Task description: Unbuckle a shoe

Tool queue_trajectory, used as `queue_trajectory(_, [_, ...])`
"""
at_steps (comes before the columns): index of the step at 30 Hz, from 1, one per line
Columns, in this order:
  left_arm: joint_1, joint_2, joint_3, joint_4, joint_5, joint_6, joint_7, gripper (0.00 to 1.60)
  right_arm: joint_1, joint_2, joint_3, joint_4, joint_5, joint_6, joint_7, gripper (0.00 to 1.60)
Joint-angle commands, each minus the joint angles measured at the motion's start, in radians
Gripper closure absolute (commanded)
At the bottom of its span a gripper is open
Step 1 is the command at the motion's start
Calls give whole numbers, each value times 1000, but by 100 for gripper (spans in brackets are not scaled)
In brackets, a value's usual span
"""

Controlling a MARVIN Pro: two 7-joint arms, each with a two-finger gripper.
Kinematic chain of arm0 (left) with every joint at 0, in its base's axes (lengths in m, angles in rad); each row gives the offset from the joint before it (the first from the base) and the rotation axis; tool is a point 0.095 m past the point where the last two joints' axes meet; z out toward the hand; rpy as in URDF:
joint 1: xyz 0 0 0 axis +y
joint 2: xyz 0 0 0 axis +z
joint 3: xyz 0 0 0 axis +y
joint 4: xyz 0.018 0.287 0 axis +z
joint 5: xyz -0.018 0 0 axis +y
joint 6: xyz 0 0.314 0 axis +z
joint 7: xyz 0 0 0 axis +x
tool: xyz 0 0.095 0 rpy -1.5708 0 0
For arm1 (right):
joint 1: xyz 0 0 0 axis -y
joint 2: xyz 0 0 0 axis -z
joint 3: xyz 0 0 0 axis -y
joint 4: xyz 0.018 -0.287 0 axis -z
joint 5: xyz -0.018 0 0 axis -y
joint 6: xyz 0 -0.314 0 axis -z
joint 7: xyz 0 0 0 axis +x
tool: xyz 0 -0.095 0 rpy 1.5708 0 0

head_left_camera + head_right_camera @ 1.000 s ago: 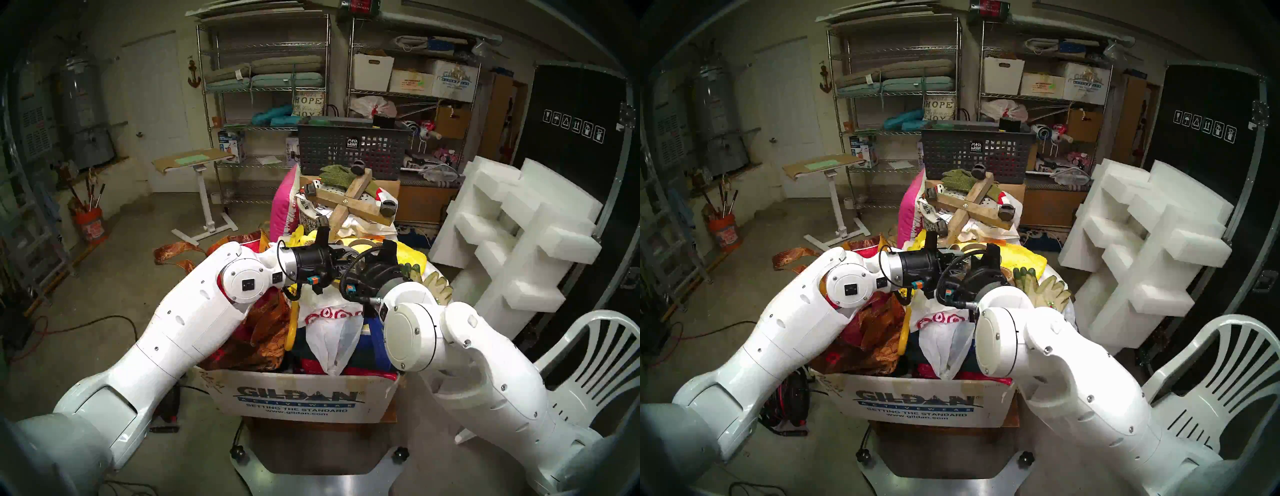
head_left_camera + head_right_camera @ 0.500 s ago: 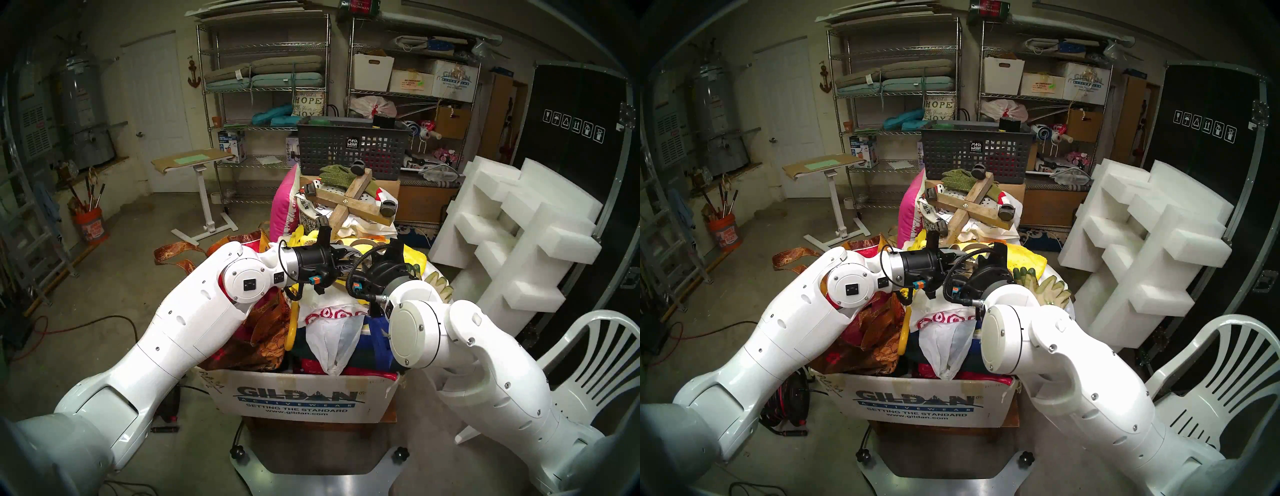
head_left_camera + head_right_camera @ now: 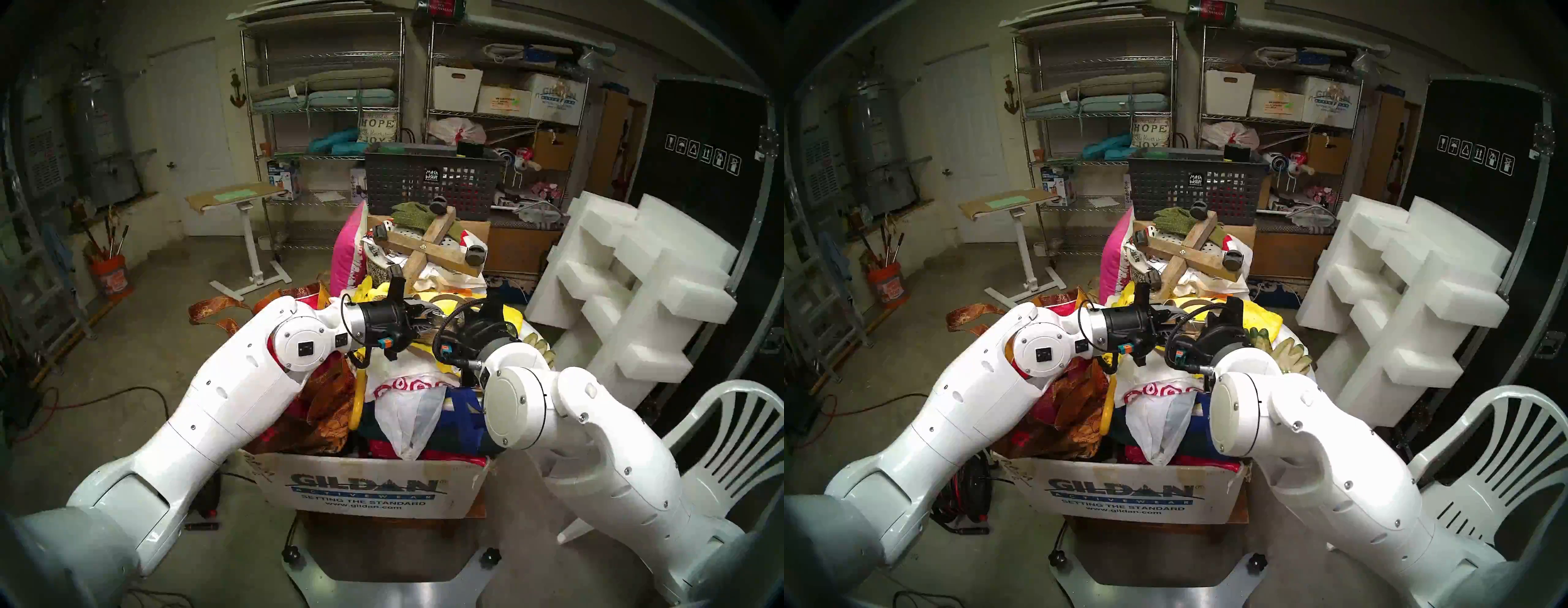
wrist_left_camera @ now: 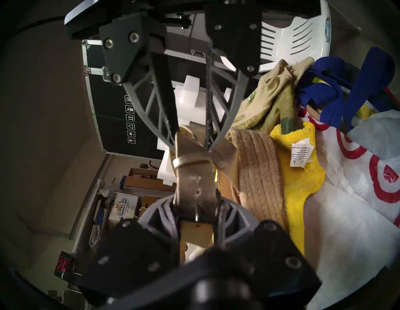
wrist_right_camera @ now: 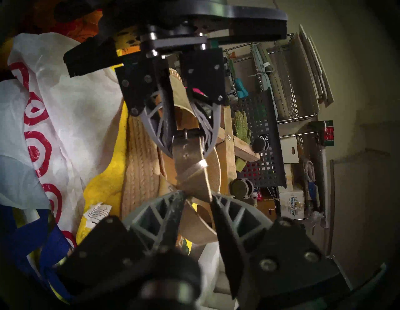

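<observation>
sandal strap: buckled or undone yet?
Buckled. In the left wrist view the strap runs through the buckle with the prong in a hole; the left gripper clamps there, the right gripper pinches the tail.

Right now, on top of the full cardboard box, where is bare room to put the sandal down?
Only the white plastic bag with red rings, bordered by the yellow fluffy cloth and the blue fabric straps, looks free. Around the tan rope-soled sandal it is crowded: the left hand and right hand both grip its strap, pale work gloves beside.
</observation>
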Motion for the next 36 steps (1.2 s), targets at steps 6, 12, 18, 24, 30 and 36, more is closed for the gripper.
queue_trajectory(6, [-19, -7, -8, -7, 3, 0, 5, 160, 1, 7, -25, -34, -1, -39, -13, 46])
queue_trajectory(12, [-21, -5, -7, -10, -1, -2, -1, 160, 12, 1, -55, -17, -32, -41, -34, 41])
queue_trajectory(18, [-18, 3, -8, -19, -9, -6, -12, 160, 39, -14, -72, 9, -60, -39, -41, 43])
queue_trajectory(24, [-17, 10, -11, -25, -13, -8, -18, 160, 50, -18, -75, 16, -76, -37, -40, 43])
queue_trajectory(30, [-15, 11, -12, -27, -16, -10, -20, 160, 57, -18, -83, 20, -97, -35, -34, 60])
queue_trajectory(36, [-15, 12, -13, -28, -18, -10, -21, 160, 54, -18, -86, 20, -107, -34, -36, 69])
